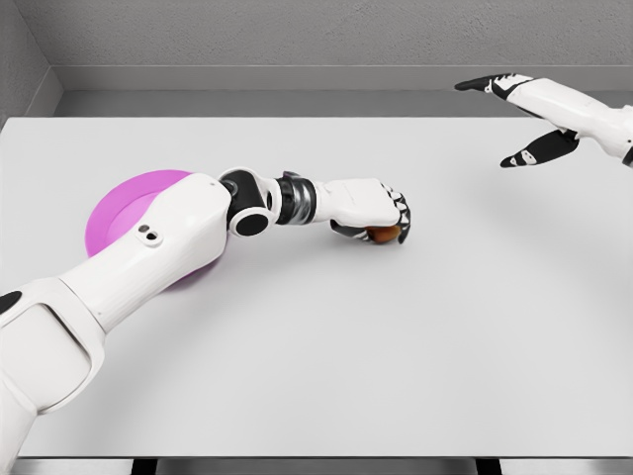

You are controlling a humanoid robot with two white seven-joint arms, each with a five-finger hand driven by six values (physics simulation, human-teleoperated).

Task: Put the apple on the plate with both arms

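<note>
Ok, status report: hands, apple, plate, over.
Left hand shut on apple, on the table. Right hand open, raised at far right. Purple plate partly under left arm. Nothing else in the way.

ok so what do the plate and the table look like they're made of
The plate looks like smooth plastic or glazed ceramic: uniform magenta, soft sheen, no pattern. The render leaves it open. The table looks like a matte painted or laminate board: flat pale grey, no grain, no reflections. The left arm crosses over part of the plate.

Matt grey table [396, 336], smooth magenta plate [124, 203], glossy white plastic-looking left hand [371, 210]
</note>
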